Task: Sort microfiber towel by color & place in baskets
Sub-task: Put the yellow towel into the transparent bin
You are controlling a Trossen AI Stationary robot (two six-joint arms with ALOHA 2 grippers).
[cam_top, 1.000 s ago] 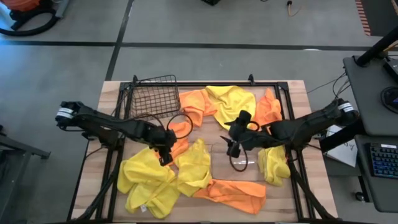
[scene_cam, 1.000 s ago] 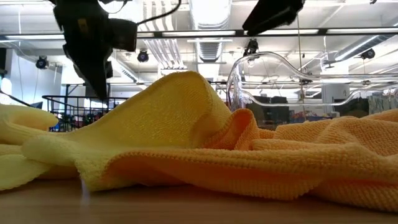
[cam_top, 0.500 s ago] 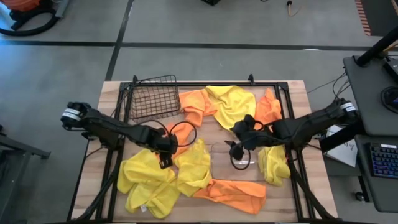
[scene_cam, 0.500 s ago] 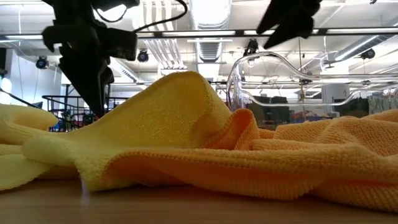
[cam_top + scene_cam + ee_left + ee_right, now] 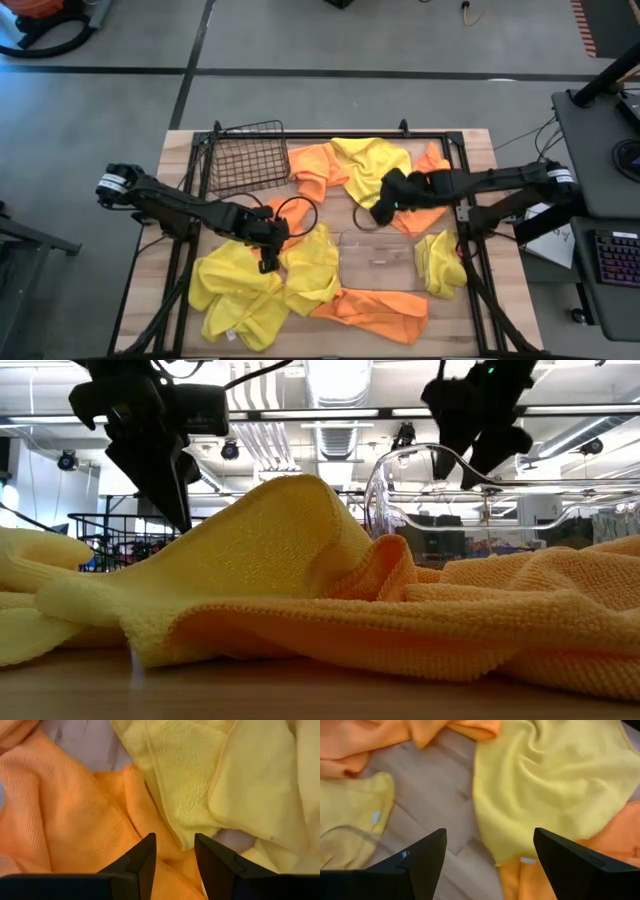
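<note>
Orange and yellow microfiber towels lie spread over the table. My left gripper [image 5: 268, 248] is open, pointing down over an orange towel [image 5: 75, 820] where a yellow towel [image 5: 195, 780] overlaps its edge. My right gripper [image 5: 382, 212] is wide open, hovering beyond the clear plastic bin [image 5: 346, 268], above bare wood and the near edge of a yellow towel [image 5: 555, 785] at the far middle. The dark wire-mesh basket [image 5: 245, 160] stands at the far left. In the low view a yellow and an orange towel [image 5: 300, 580] fill the foreground. My left gripper [image 5: 175, 842] has its fingertips [image 5: 149, 845] close over the orange towel's edge beside the yellow one, coming from above. Whether they touch the cloth I cannot tell.
More yellow towels [image 5: 235, 290] are heaped at the near left, one orange towel [image 5: 380, 305] lies along the near edge, and a small yellow one [image 5: 440, 262] sits right of the bin. Orange towels [image 5: 432, 175] lie at the far right. A black frame [image 5: 200, 190] borders the table.
My right gripper has left its place above the clear bin and swung toward the table's far edge, turning as it went, and now hovers by the far yellow towel. My left gripper has stayed over the orange towel, shifting only slightly.
</note>
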